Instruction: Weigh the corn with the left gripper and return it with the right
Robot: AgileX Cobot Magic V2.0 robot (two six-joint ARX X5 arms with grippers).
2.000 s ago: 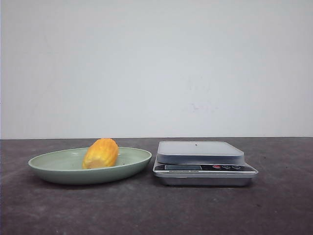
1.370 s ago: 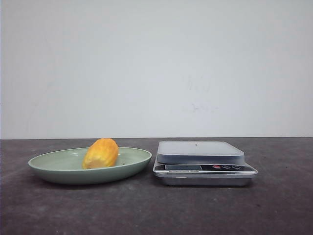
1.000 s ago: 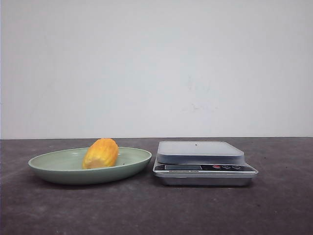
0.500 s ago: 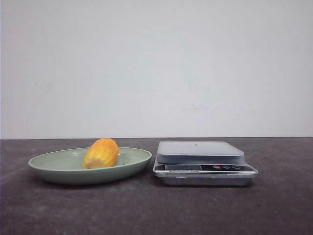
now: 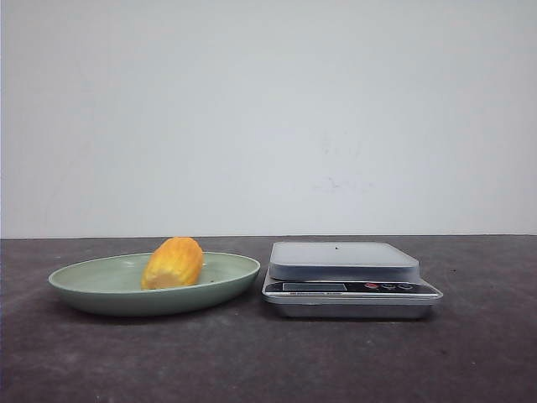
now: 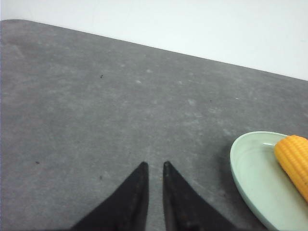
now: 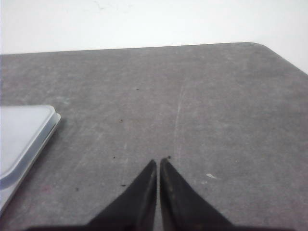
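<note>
Left gripper (image 6: 155, 166) nearly closed, right gripper (image 7: 158, 162) closed, corn (image 6: 294, 161) cut off, plate (image 6: 250, 175) apparently partly cropped.

The stubby yellow-orange corn cob (image 5: 173, 263) lies in the shallow pale green oval plate (image 5: 92, 290), on the dark grey bench (image 5: 252, 361). The plate is to the right of the left pincer (image 6: 154, 166). The flat silver digital scale (image 5: 351, 280) stands just beside the plate, to the left of the right pincer (image 7: 158, 161).
</note>
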